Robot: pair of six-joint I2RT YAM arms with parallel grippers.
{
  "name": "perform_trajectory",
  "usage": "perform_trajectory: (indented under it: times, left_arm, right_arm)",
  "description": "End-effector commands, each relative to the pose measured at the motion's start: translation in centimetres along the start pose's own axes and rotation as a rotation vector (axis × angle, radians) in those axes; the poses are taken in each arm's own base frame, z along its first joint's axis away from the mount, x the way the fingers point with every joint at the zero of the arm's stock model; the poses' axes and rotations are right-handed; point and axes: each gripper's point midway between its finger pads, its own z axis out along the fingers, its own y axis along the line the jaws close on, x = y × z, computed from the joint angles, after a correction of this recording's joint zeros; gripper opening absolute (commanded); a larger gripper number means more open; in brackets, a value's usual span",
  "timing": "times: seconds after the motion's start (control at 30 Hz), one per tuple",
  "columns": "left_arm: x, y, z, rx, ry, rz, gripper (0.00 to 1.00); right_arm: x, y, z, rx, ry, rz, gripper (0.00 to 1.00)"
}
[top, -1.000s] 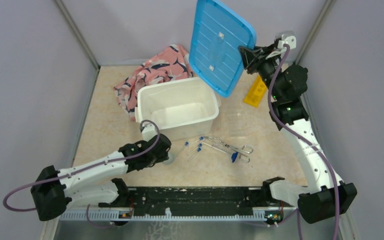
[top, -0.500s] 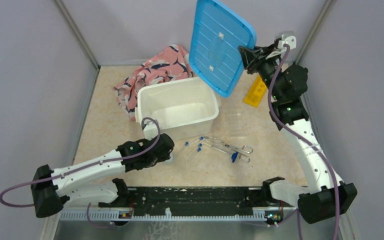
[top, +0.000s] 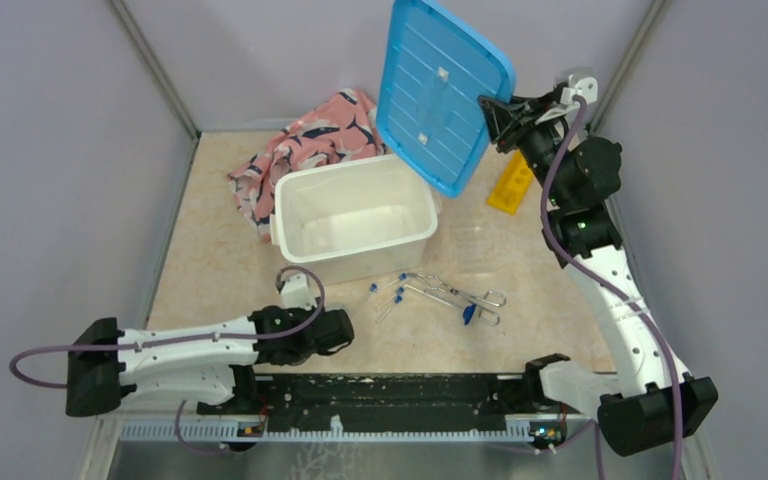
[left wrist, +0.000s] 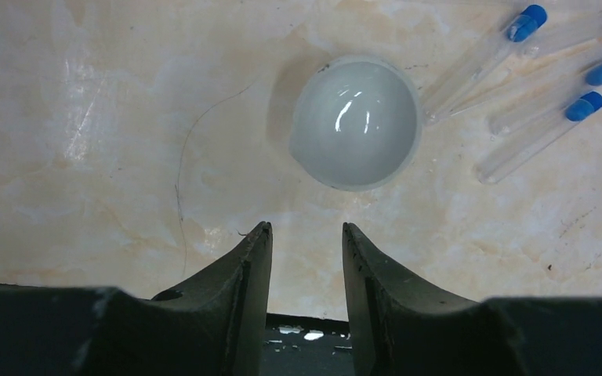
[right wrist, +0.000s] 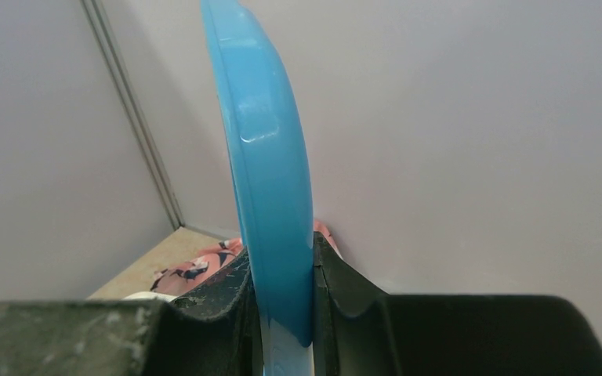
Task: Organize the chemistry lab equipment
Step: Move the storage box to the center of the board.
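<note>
A small whitish bowl (left wrist: 355, 121) lies on the table just ahead of my left gripper (left wrist: 304, 231), which is open and empty; in the top view my left gripper (top: 338, 326) hides the bowl. Several thin clear tubes with blue caps (left wrist: 534, 125) lie to the bowl's right, and they also show in the top view (top: 390, 293). Silver tongs (top: 455, 296) lie beside the tubes. A yellow holed rack (top: 511, 183) lies at the back right. My right gripper (right wrist: 282, 262) is shut on the edge of the blue lid (right wrist: 270, 157) and holds it upright in the air (top: 440, 90).
The open white bin (top: 355, 215) stands in the middle of the table, under the lifted lid. The pink whale-patterned cloth (top: 305, 145) lies bunched behind it at the back left. The black base rail (top: 390, 395) runs along the near edge.
My left arm has drawn back toward the near edge, and its gripper now sits lower on the table, off the bowl. My right gripper with the lid has shifted slightly right.
</note>
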Motion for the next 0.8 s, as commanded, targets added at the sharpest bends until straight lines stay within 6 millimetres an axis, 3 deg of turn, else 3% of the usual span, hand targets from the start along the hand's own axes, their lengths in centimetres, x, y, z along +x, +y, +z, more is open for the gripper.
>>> perform_trajectory:
  times: [0.0,0.23,0.5,0.77]
  left_arm:
    - [0.6,0.9,1.0,-0.041,-0.043,-0.097,0.45]
    - [1.2,1.1,2.0,-0.069,-0.098,-0.212,0.46]
    - [0.6,0.2,0.8,-0.034,-0.163,-0.279,0.44]
    - [0.9,0.9,0.8,-0.058,-0.216,-0.312,0.44]
  right_arm:
    - [-3.8,0.9,-0.7,-0.027,-0.117,-0.02,0.0]
    - [-3.5,1.1,-0.6,-0.033,-0.112,-0.02,0.0]
    - [-3.0,0.9,-0.6,-0.026,-0.102,-0.023,0.0]
    - [-3.0,1.1,-0.5,-0.031,-0.101,-0.025,0.0]
